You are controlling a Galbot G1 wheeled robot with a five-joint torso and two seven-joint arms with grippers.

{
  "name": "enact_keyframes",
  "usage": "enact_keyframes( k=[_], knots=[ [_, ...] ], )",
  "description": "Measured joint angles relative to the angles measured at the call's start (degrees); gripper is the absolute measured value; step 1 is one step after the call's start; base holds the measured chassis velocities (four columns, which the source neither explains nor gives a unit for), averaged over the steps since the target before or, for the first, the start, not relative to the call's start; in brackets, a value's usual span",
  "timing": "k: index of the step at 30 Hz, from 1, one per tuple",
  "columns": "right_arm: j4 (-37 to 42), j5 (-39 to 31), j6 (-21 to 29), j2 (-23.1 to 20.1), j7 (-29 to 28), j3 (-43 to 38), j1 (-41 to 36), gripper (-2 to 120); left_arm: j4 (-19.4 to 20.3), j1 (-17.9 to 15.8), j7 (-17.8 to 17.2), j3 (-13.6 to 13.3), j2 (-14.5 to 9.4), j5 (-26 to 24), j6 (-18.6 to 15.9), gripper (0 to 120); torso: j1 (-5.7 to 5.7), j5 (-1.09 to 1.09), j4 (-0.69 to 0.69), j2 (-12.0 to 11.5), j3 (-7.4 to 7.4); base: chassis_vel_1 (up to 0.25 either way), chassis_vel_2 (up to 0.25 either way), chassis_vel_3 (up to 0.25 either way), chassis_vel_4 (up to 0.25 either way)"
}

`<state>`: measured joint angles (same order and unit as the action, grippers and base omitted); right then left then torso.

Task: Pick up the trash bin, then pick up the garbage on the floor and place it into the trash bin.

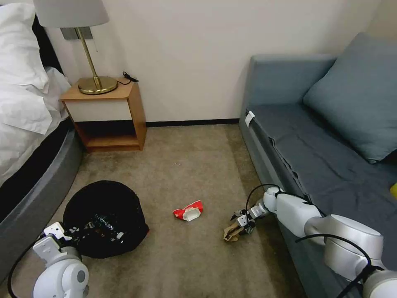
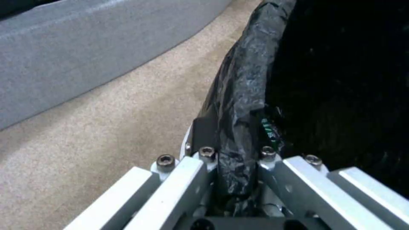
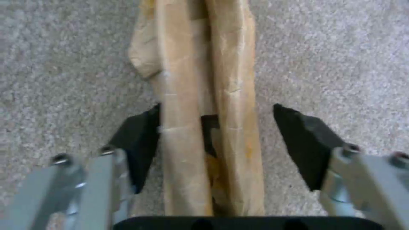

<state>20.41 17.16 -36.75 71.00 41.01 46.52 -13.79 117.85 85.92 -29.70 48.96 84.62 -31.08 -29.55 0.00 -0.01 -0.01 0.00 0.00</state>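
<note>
Two garbage pieces on the floor (image 1: 194, 169): red-and-white pack (image 1: 188, 211) and tan paper (image 1: 231, 231). Your right gripper (image 3: 215, 127) straddles the paper, fingers spread, one pad touching. Your left gripper (image 2: 232, 153) is clamped on the trash bin (image 1: 103, 215) rim.

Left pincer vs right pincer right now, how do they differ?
The left pincer is shut on the trash bin's bag-covered rim; the right pincer is open, its pads either side of the tan crumpled paper, one pad touching it and the other apart. The left sits near the bed base; the right is down by the sofa. Only the right is low over the floor.
</note>
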Motion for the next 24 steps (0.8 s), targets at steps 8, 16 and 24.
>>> enact_keyframes(
  k=[8,16,24],
  knots=[
    [-0.20,-0.07,-0.44,-0.22,-0.05,-0.31,-0.70,38,0.07,-0.01,0.00,-0.08,0.17,0.26,0.00,3,-0.01,-0.02,-0.01,0.01,0.00,0.000,0.000,0.000,0.000],
    [0.12,-0.57,-1.49,-0.57,-0.31,-1.38,-0.95,6,0.03,-0.12,0.00,-0.25,0.39,0.56,0.00,3,0.00,0.05,0.04,0.00,0.00,0.000,0.000,0.000,0.000],
    [5.41,-6.18,-1.79,-3.95,-0.38,-1.58,-0.53,0,-0.01,-0.16,-0.01,-0.27,0.43,0.58,0.00,3,0.00,0.03,0.01,0.00,0.00,0.000,0.000,0.000,0.000]
  ],
)
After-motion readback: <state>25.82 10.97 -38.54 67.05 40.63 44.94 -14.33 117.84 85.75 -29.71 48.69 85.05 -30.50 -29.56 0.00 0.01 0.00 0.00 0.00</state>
